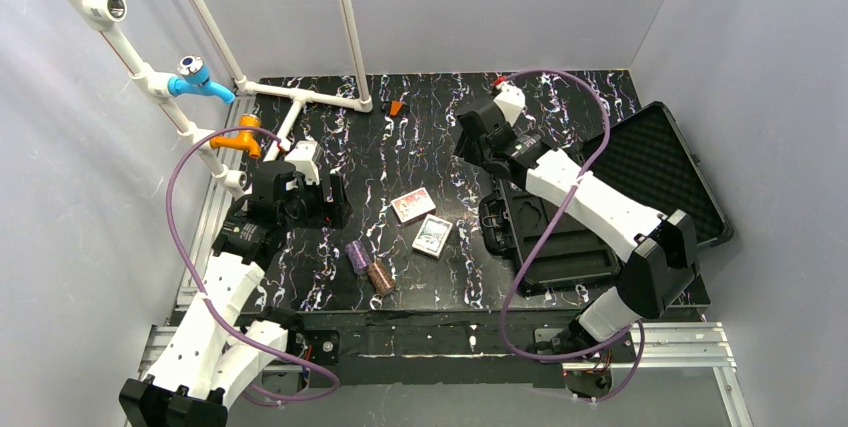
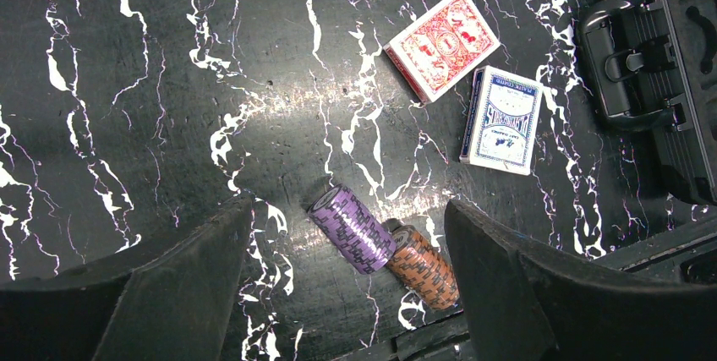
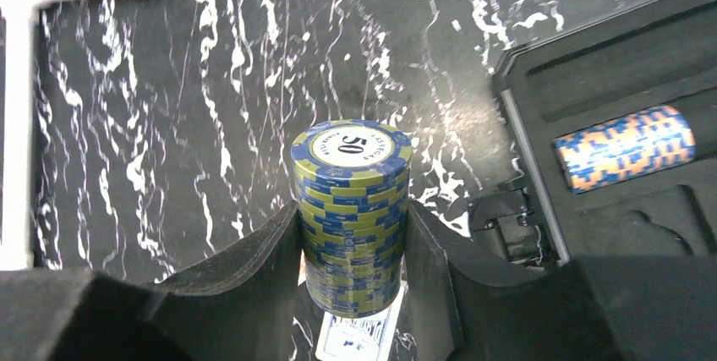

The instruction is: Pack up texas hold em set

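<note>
Blue-and-yellow chip stack (image 3: 351, 209) is being pinched, axis up-frame, by the right gripper (image 3: 351, 238); the open case (image 3: 592, 65) is being kept at frame right, slots running left-right.

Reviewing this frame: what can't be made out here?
- Top external: the right arm covers the case tray, so filled slots are uncountable.
- Right wrist: the yellow-blue chip stack in the right claw hides most of the red deck.
- Left wrist: the frame edge cuts the case.
</note>
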